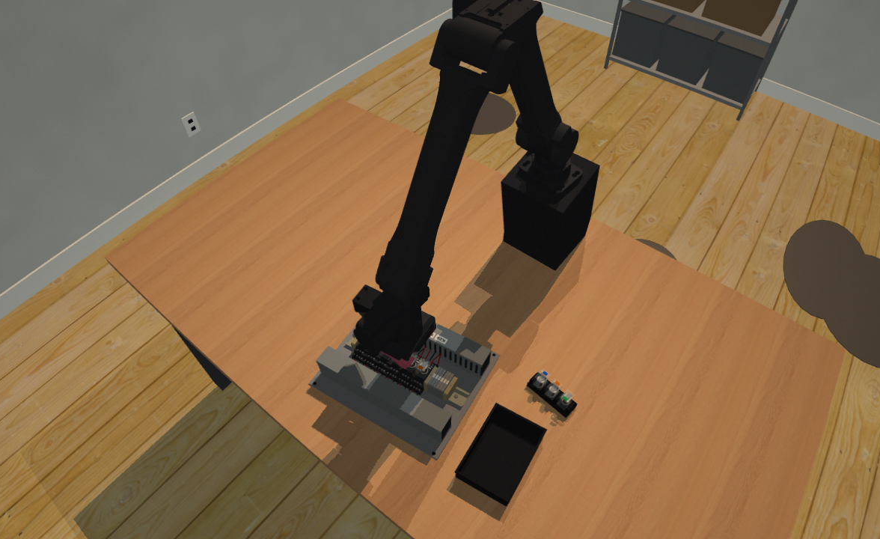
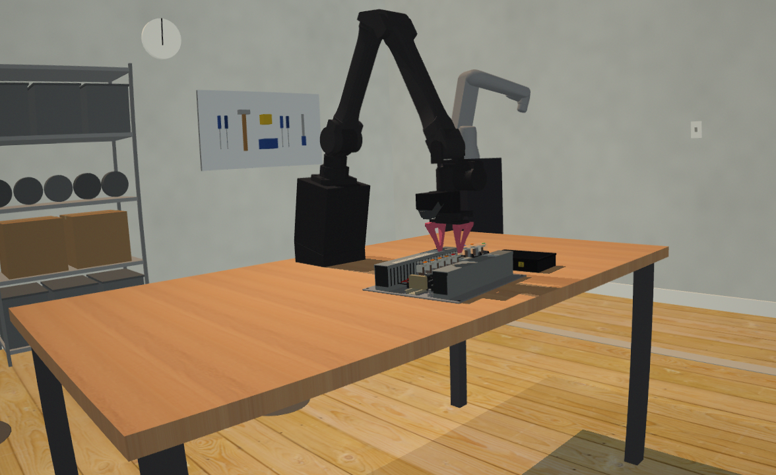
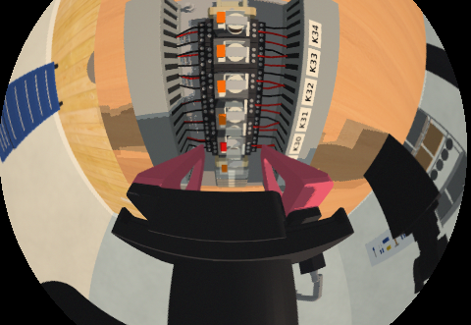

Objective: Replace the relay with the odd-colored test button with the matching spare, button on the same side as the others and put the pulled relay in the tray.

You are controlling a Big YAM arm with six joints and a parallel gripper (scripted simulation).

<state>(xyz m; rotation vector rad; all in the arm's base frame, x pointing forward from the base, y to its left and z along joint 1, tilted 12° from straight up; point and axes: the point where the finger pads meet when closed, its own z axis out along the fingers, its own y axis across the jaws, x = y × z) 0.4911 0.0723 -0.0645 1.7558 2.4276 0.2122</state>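
1. Pink fingers of the gripper stand parted with nothing between them, above the near end of the relay row.
2. The relay with the red button sits in its socket, second from the near end; the others show orange buttons.
3. From the top view the arm hides most of the row on the panel.
4. 3 spares stand right of the panel, buttons blue, orange and green; the orange-button spare is in the middle.
5. The black tray lies just beside them; its inside is too dark to read.
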